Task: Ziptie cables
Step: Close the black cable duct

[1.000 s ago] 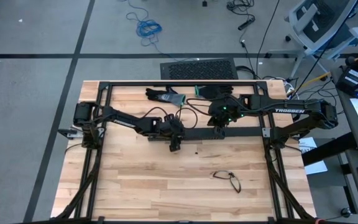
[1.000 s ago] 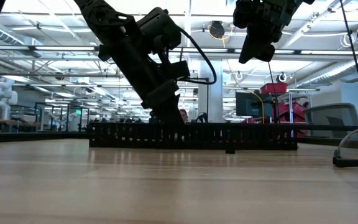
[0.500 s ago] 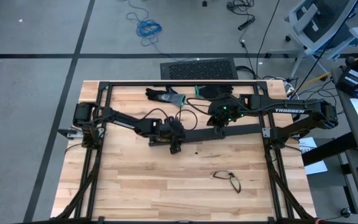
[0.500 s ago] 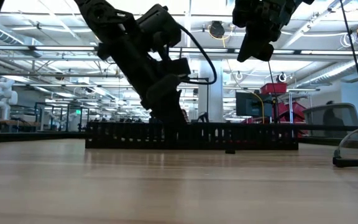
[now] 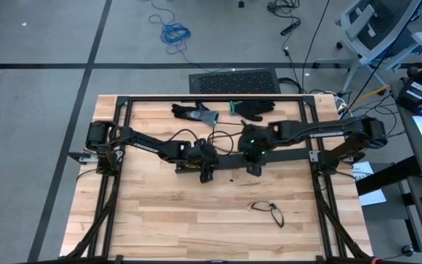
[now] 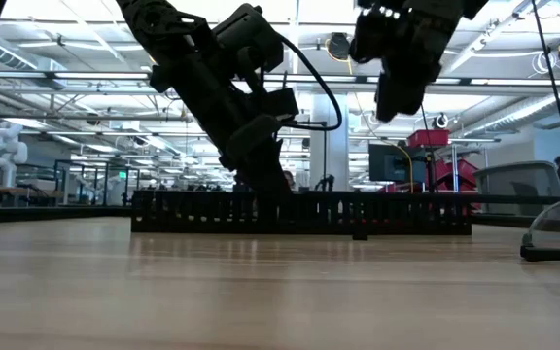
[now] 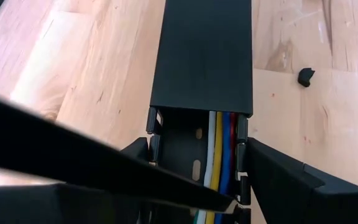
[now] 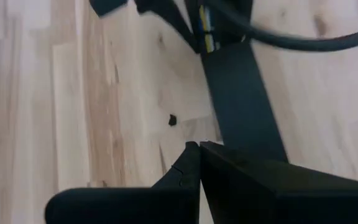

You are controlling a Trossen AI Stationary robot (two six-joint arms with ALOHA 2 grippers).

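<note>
High view, I see my left gripper (image 5: 206, 170) on the duct (image 5: 284, 154), right gripper (image 5: 253, 167) pinched shut just beside it, left wrist view, my fingers (image 7: 278, 180) straddling the duct's open end, cables (image 7: 219, 155) lying inside between them.

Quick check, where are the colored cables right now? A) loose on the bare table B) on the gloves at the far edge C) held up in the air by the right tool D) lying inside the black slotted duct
D: the left wrist view shows the cables running along inside the open end of the black duct, which lies on the table.
</note>
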